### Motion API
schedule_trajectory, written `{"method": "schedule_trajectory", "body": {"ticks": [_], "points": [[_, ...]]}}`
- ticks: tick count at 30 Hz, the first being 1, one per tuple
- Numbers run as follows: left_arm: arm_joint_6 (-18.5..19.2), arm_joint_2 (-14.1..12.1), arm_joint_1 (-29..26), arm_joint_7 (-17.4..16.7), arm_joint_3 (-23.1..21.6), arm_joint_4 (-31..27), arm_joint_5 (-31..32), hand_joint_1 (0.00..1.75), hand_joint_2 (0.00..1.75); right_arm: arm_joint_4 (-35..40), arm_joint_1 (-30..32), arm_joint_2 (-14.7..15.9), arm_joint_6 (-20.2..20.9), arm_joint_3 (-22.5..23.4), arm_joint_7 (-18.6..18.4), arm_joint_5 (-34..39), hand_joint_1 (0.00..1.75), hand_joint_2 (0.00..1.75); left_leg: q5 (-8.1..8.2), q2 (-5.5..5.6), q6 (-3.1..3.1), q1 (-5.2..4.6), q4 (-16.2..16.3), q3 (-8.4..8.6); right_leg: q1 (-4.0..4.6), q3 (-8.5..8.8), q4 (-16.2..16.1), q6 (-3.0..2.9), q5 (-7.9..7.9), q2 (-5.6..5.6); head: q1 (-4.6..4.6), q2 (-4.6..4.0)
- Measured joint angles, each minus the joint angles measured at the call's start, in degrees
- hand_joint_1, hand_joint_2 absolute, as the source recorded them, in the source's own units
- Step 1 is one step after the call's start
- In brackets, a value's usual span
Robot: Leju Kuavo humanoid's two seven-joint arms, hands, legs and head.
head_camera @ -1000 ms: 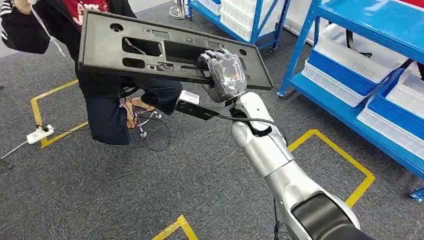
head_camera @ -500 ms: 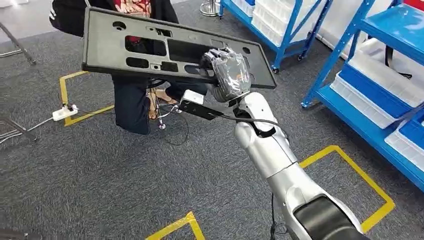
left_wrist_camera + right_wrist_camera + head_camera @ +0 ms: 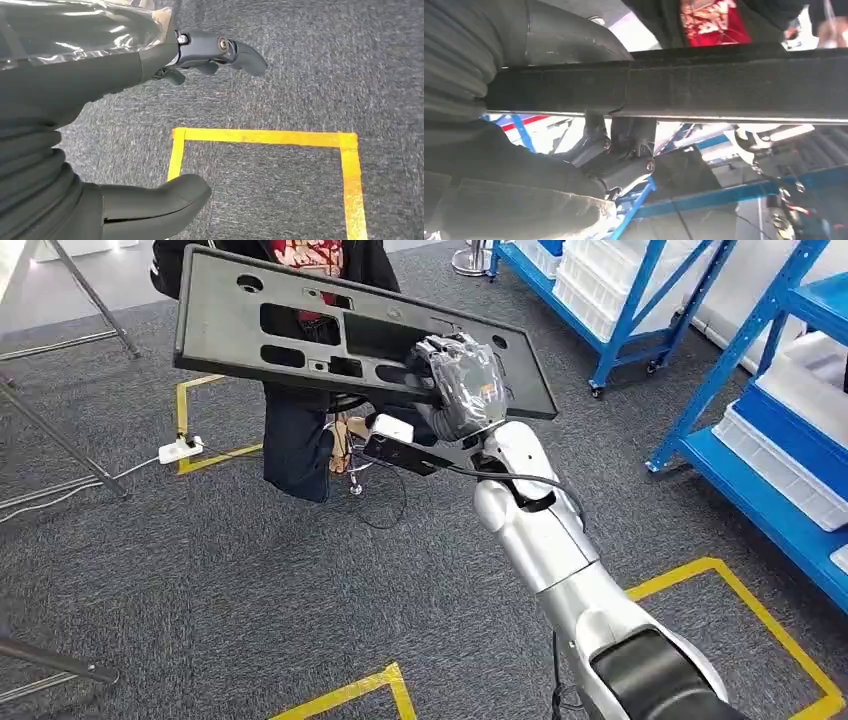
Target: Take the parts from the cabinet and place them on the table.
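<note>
Above the grey carpet, the right hand holds a long black plastic panel in the air, tilted, its fingers clamped over the panel's near edge close to its right end. In the right wrist view the panel's edge runs across the hand's grip. Just behind the panel is a person in dark trousers. Blue shelving with white bins stands to the right. Yellow floor tape marks squares on the carpet. The left hand hangs over the carpet, fingers apart and holding nothing.
</note>
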State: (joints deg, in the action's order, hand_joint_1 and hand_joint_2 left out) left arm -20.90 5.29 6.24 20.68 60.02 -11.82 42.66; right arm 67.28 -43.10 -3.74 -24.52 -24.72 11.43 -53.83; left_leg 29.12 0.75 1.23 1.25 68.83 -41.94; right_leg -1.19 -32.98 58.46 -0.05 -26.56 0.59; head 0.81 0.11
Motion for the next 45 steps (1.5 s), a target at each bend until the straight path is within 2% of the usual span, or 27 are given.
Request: {"method": "schedule_trajectory", "body": {"ticks": [2, 3, 5, 6, 7, 8, 12, 14, 15, 17, 18, 19, 21, 22, 23, 27, 29, 32, 33, 34, 36, 37, 38, 39, 42, 43, 45], "points": [[0.02, 0.04, -0.03, 0.00, -0.02, 0.02, 0.02, 0.00, 1.75, -0.04, 0.01, 0.07, 0.04, -0.02, 0.18, 0.04, 1.75, 1.75, 2.68, -0.23, 0.08, 0.00, 7.65, -3.71, 0.40, -0.06, 0.01, -0.16, -0.10, 1.18, 0.00, 0.00], [0.04, 0.04, -0.06, 0.00, -0.02, 0.02, 0.02, 0.00, 1.75, -0.07, 0.01, 0.07, 0.07, -0.07, 0.33, 0.20, 1.75, 1.75, 2.18, -0.28, 0.00, -0.01, 7.80, -3.75, 0.52, -0.04, 0.01, -0.20, -0.13, 1.75, 0.00, 0.00], [0.15, -0.02, -0.11, -0.02, 0.00, 0.00, 0.02, 0.00, 1.75, -0.07, -0.20, 0.07, 0.07, -0.09, 0.57, 0.28, 1.75, 1.75, -1.52, -0.62, -0.43, -0.06, 1.19, -0.15, 0.70, 0.08, 0.02, -0.28, -0.22, 2.77, 0.00, 0.00], [0.15, -0.07, -0.08, -0.02, 0.00, 0.00, 0.02, 0.00, 1.75, -0.07, -0.44, 0.07, 0.07, -0.11, 0.61, 0.31, 1.75, 1.75, -3.88, -1.72, -0.80, -0.17, -4.67, 3.21, 0.79, 0.20, 0.04, -0.32, -0.29, 3.28, 0.00, 0.00], [0.15, -0.11, -0.03, 0.00, 0.00, 0.00, 0.02, 0.00, 1.75, -0.07, -0.64, 0.04, 0.07, -0.13, 0.70, 0.35, 1.75, 1.75, -4.88, -3.93, -1.17, -0.36, -8.30, 5.44, 0.96, 0.26, 0.03, -0.27, -0.39, 3.57, 0.02, 0.00], [0.15, -0.20, 0.19, 0.02, 0.00, -0.02, 0.02, 0.00, 1.75, -0.07, -0.93, 0.09, 0.04, -0.11, 0.81, 0.39, 1.75, 1.75, -4.51, -4.46, -1.29, -0.98, -9.67, 5.93, 1.89, 0.02, 0.36, 0.14, -0.66, 3.97, -0.02, 0.00], [0.15, -0.31, 0.23, 0.15, 0.00, -0.02, 0.00, 0.00, 1.75, -0.20, -1.16, -0.15, -0.02, -0.33, 0.98, 0.61, 1.75, 1.75, -5.11, -1.94, -2.43, -1.15, -10.22, 5.75, 2.00, 0.40, 0.18, 0.99, -1.04, 5.82, 0.28, 0.00], [0.17, -0.22, 0.35, 0.15, 0.02, -0.04, -0.04, 0.00, 1.75, -0.22, -1.17, -0.13, -0.07, -0.37, 1.03, 0.63, 1.75, 1.75, -5.55, -1.23, -3.29, -0.74, -10.58, 5.91, 1.36, -1.39, 3.59, 0.86, -2.91, 1.78, 0.22, 0.00], [0.17, -0.35, 0.50, 0.15, 0.02, -0.07, -0.04, 0.00, 1.75, -0.26, -1.15, -0.04, -0.09, -0.37, 1.07, 0.66, 1.75, 1.75, -5.57, -0.58, -3.39, -0.70, -10.58, 5.84, 1.13, -3.86, 8.81, 0.56, -5.07, 0.24, 0.44, 0.00], [0.18, -0.37, 0.57, 0.15, 0.02, -0.07, -0.04, 0.00, 1.75, -0.61, -0.99, 0.02, -0.11, -0.50, 1.07, 0.66, 1.75, 1.75, -5.60, 0.86, -3.42, -0.70, -10.57, 5.72, 0.99, -8.31, 17.79, 0.64, -7.96, -0.27, 0.42, 0.00], [0.20, -0.37, 0.51, 0.15, 0.02, -0.07, -0.04, 0.00, 1.75, -0.77, -0.81, 0.15, -0.13, -0.57, 1.07, 0.66, 1.75, 1.75, -5.62, 1.54, -3.43, -0.70, -10.57, 5.72, 1.00, -9.09, 18.97, 1.04, -7.88, -0.33, 0.35, 0.00], [0.22, -0.37, 0.44, 0.15, 0.02, -0.07, -0.07, 0.00, 1.75, -0.83, -0.71, 0.22, -0.20, -0.61, 1.05, 0.66, 1.75, 1.75, -5.63, 2.19, -3.40, -0.67, -10.54, 5.73, 0.94, -8.45, 17.32, 1.58, -6.78, -0.34, 0.50, 0.00], [0.26, -0.26, 0.36, 0.13, 0.04, -0.07, -0.09, 0.00, 1.75, -0.85, -0.74, 0.20, -0.33, -0.63, 1.11, 0.66, 1.75, 1.75, -5.71, 3.56, -3.19, -0.62, -10.44, 5.78, 0.38, -3.83, 7.22, 2.89, -2.36, -0.95, 0.48, 0.00], [0.28, -0.24, 0.38, 0.13, 0.04, -0.07, -0.11, 0.00, 1.75, -0.85, -0.78, 0.17, -0.37, -0.66, 1.16, 0.68, 1.75, 1.75, -5.73, 4.05, -3.00, -0.59, -10.41, 5.75, 0.00, -1.60, 2.49, 3.29, -0.60, -2.41, 0.48, 0.00], [0.31, -0.37, 0.42, 0.15, 0.07, -0.07, -0.17, 0.00, 1.75, -0.92, -0.75, 0.22, -0.42, -0.66, 1.20, 0.68, 1.75, 1.75, -5.69, 4.61, -2.56, -0.87, -10.19, 5.50, 0.00, -0.81, 0.76, 2.98, -0.44, -3.90, 0.46, 0.00], [0.28, -0.41, -0.21, 0.39, 0.24, -0.09, -0.26, 0.00, 1.75, -0.96, -0.75, -0.15, -0.50, -0.90, 1.42, 0.70, 1.75, 1.75, -6.31, 5.92, -1.10, -0.33, -10.67, 4.89, 0.21, -0.73, 0.36, 1.36, 0.25, -1.93, 0.44, 0.00], [0.22, -0.39, -0.24, 0.46, 0.55, -0.09, -0.42, 0.00, 1.75, -0.96, -0.82, -0.68, -0.55, -0.92, 1.57, 0.72, 1.75, 1.75, -3.74, 0.97, -0.84, -0.50, -7.26, 3.50, 0.00, -0.45, -0.07, 0.16, 0.54, -0.97, 0.11, 0.00], [0.22, -0.37, -0.05, 0.61, 0.74, -0.09, -0.46, 0.00, 1.75, -1.05, -0.70, -0.77, -0.55, -0.96, 1.62, 0.72, 1.75, 1.75, 2.10, -0.17, -0.50, -0.24, 5.51, -2.78, 0.57, -0.54, -0.06, -0.28, 0.35, 0.77, 0.11, 0.00], [0.22, -0.37, -0.12, 0.61, 0.81, -0.09, -0.55, 0.00, 1.75, -1.07, -0.60, -0.79, -0.55, -0.98, 1.62, 0.72, 1.75, 1.75, 2.38, -0.21, -0.45, -0.22, 7.52, -3.81, 0.67, -0.55, -0.06, -0.29, 0.35, 1.31, 0.11, 0.00], [0.22, -0.37, -0.19, 0.61, 0.83, -0.09, -0.61, 0.00, 1.75, -1.09, -0.50, -0.81, -0.57, -1.03, 1.62, 0.72, 1.75, 1.75, 1.56, -0.24, -0.48, -0.21, 7.04, -3.56, 0.76, -0.54, -0.05, -0.29, 0.34, 1.85, 0.13, 0.00], [0.22, -0.39, -0.22, 0.61, 0.96, -0.09, -0.68, 0.00, 1.75, -1.11, -0.46, -0.92, -0.59, -1.09, 1.62, 0.70, 1.75, 1.75, -2.57, -0.78, -0.73, -0.20, -0.68, 0.63, 0.82, -0.48, -0.04, -0.27, 0.31, 2.86, 0.13, 0.00], [0.24, -0.42, -0.17, 0.59, 1.01, -0.09, -0.68, 0.00, 1.75, -1.11, -0.51, -1.05, -0.59, -1.14, 1.68, 0.70, 1.75, 1.75, -4.61, -1.86, -0.92, -0.23, -5.98, 3.71, 0.86, -0.40, -0.02, -0.31, 0.24, 3.32, 0.11, 0.00], [0.24, -0.39, -0.07, 0.59, 1.01, -0.09, -0.68, 0.00, 1.75, -1.11, -0.54, -1.22, -0.61, -1.14, 1.77, 0.68, 1.75, 1.75, -4.55, -4.65, -1.00, -0.59, -9.72, 5.78, 1.25, -0.32, -0.01, -0.08, 0.09, 3.65, 0.11, 0.00], [0.26, -0.44, 0.07, 0.59, 1.01, -0.11, -0.70, 0.00, 1.75, -1.11, -0.69, -1.20, -0.63, -1.11, 1.79, 0.68, 1.75, 1.75, -4.80, -3.77, -1.55, -0.83, -9.89, 5.78, 1.82, -0.50, 0.07, 0.13, -0.02, 3.95, 0.29, 0.00], [0.26, -0.50, -0.01, 0.59, 1.07, -0.11, -0.70, 0.00, 1.75, -1.11, -0.71, -1.46, -0.68, -1.36, 1.97, 0.70, 1.75, 1.75, -4.91, -2.18, -2.30, -1.37, -9.96, 5.45, 1.67, -0.10, -0.15, 0.67, -0.11, 5.40, 0.39, 0.00], [0.24, -0.53, -0.02, 0.59, 1.09, -0.11, -0.70, 0.00, 1.75, -1.07, -0.71, -1.57, -0.70, -1.36, 2.01, 0.70, 1.75, 1.75, -5.40, -1.67, -2.96, -0.74, -10.62, 5.97, 1.94, -0.51, 0.23, 1.08, -0.54, 5.34, 0.48, 0.00], [0.24, -0.50, 0.05, 0.59, 1.09, -0.15, -0.74, 0.00, 1.75, -1.07, -0.78, -1.53, -0.83, -1.29, 2.16, 0.76, 1.75, 1.75, -5.71, -0.91, -3.63, -0.72, -10.82, 6.08, 1.25, -2.52, 5.37, 0.73, -3.27, 1.04, 0.46, 0.00]]}}
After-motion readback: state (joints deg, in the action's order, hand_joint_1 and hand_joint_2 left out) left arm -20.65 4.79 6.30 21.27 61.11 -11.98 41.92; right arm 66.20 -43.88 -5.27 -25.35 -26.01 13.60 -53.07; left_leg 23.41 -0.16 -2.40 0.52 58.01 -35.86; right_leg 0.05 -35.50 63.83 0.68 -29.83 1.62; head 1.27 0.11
